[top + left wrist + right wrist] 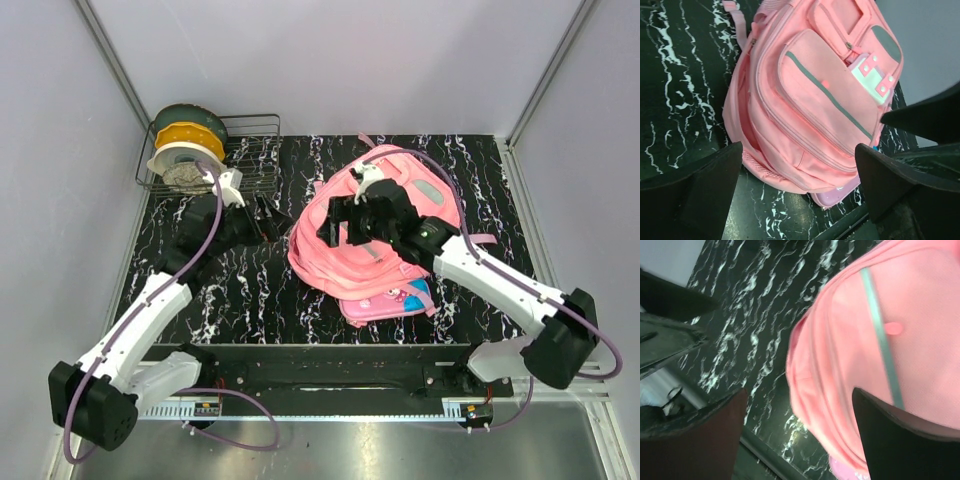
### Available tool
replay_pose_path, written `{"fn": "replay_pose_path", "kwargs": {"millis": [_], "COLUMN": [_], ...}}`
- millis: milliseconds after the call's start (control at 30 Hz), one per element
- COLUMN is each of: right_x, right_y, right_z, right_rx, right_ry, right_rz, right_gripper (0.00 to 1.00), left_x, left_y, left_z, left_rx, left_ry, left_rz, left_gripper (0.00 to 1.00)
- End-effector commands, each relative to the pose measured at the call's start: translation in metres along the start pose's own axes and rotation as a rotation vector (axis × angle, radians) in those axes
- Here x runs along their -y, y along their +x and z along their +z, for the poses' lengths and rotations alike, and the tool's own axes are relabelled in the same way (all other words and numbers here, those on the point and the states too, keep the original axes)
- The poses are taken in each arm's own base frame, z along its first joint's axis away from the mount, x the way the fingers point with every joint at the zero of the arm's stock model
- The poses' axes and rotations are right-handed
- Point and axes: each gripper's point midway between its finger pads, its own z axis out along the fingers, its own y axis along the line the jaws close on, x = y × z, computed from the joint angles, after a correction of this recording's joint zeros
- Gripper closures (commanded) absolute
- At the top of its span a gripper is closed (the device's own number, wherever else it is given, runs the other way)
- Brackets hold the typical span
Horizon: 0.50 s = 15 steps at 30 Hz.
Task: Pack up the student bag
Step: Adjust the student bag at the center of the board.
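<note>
The student bag (318, 245) is laid flat on the black, white-veined bench (250, 290), right of the middle and reaching back towards the far edge, with its front pockets turned upward. In the left wrist view the bag (810, 110) is shown with a grey stripe across its front pocket and a pale mint patch with a white clasp (872, 75) beside it. A small pink-purple pencil case (390, 298) is seen partly tucked under the side of the bag that faces the near edge of the bench. The right gripper (362, 218) is held over the middle of the bag; in its own view its fingers (900, 440) are spread wide and nothing is gripped between them, the rounded edge of the bag (900, 340) being seen below. The left gripper (265, 220) is placed just left of the bag, over bare bench, with its fingers (690, 195) also wide apart and empty. A wire rack (250, 160) holding plates and bowls is set at the far left corner of the bench.
</note>
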Motion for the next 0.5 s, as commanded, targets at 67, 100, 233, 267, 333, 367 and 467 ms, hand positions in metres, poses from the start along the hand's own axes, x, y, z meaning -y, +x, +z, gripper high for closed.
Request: {"fn": "replay_pose_path", "kwargs": {"millis": [67,100,233,267,333,367,467], "right_x": [0.069,0.085,0.139,0.153,0.164,0.171,0.178], "right_y": [-0.041,-0.029,-0.004,0.000,0.019,0.025,0.049], "right_z": [-0.062,-0.071,-0.095,-0.103,-0.110,-0.113,-0.112], "right_rx": [0.286,0.272,0.265,0.283,0.276,0.275,0.223], "right_ry": [0.350,0.408,0.550,0.593,0.625,0.649,0.663], "right_rz": [0.297,0.370,0.544,0.585,0.666,0.699,0.795], "right_gripper": [0.05,0.05,0.01,0.01,0.00,0.00,0.00], "left_x": [-0.009,-0.011,-0.024,-0.028,-0.032,-0.032,-0.031], "left_y": [-0.019,-0.018,-0.014,-0.013,-0.014,-0.016,-0.017], "left_z": [0.000,0.002,0.015,0.023,0.032,0.037,0.058], "left_rx": [0.023,0.012,-0.018,-0.029,-0.049,-0.046,-0.068], "left_ry": [-0.037,-0.040,-0.057,-0.056,-0.051,-0.037,0.006], "left_rz": [0.043,0.044,0.031,0.026,0.021,0.024,0.033], "left_gripper": [0.01,0.01,0.01,0.01,0.01,0.01,0.01]}}
